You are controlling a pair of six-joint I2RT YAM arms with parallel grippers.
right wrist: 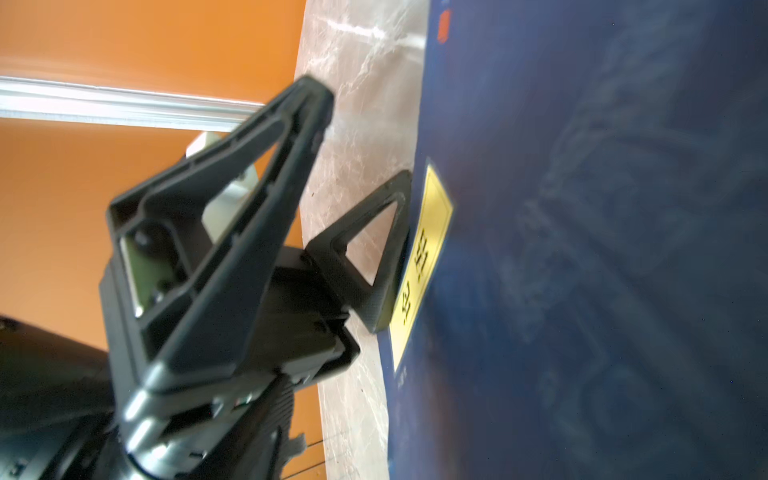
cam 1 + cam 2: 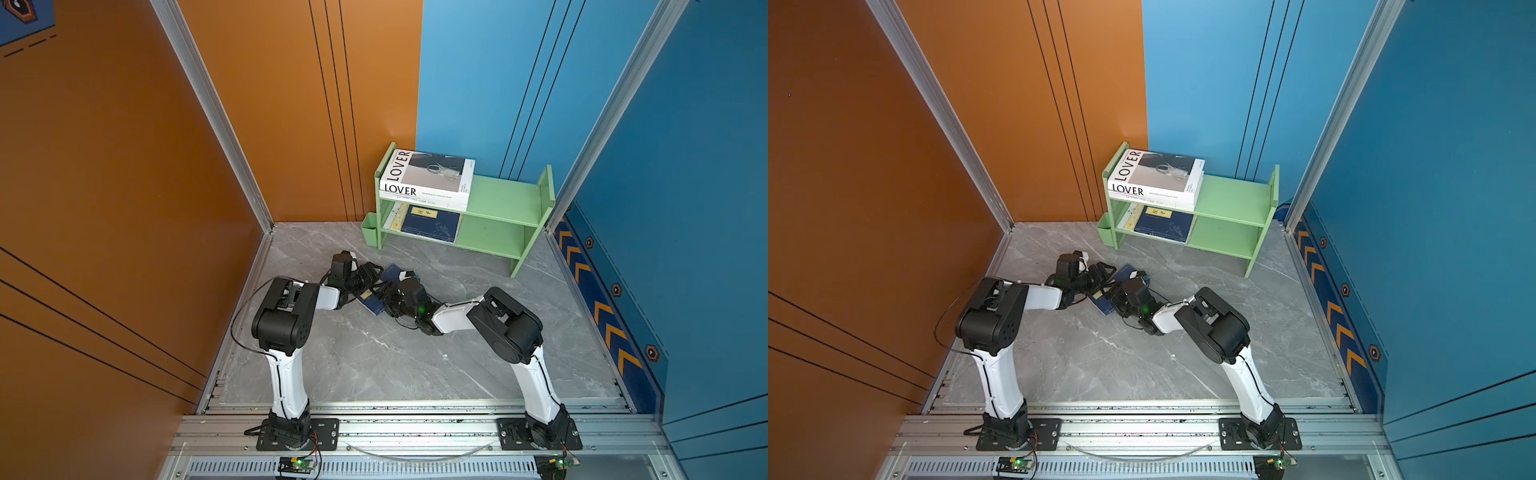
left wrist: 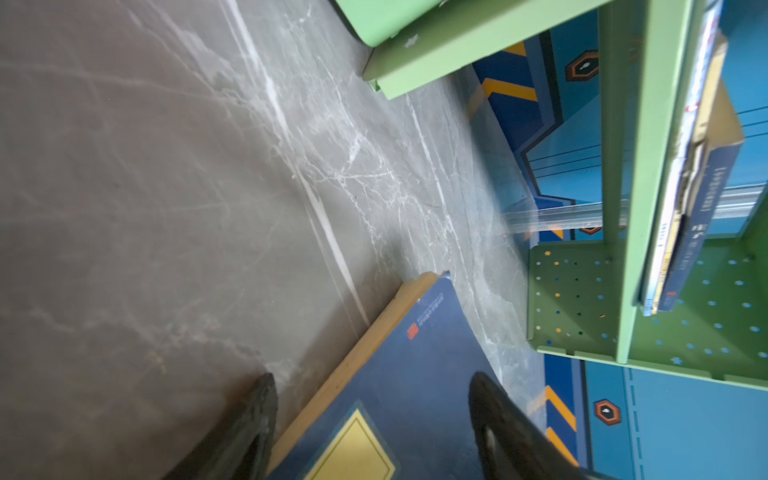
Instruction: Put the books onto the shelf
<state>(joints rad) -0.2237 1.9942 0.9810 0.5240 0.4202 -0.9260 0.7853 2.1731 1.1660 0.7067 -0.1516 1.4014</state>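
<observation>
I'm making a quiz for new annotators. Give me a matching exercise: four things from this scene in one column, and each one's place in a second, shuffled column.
Things
A. white book lettered "LOVER"
B. partly hidden navy book with a yellow label
C. navy book with a pale line drawing
D. small green cup

Places
1. on the grey marble tabletop
2. lower tier of the light green wooden shelf
3. on the outside of the shelf's end panel
4. top tier of the shelf

Pairs: A-4, B-1, C-2, D-3
</observation>
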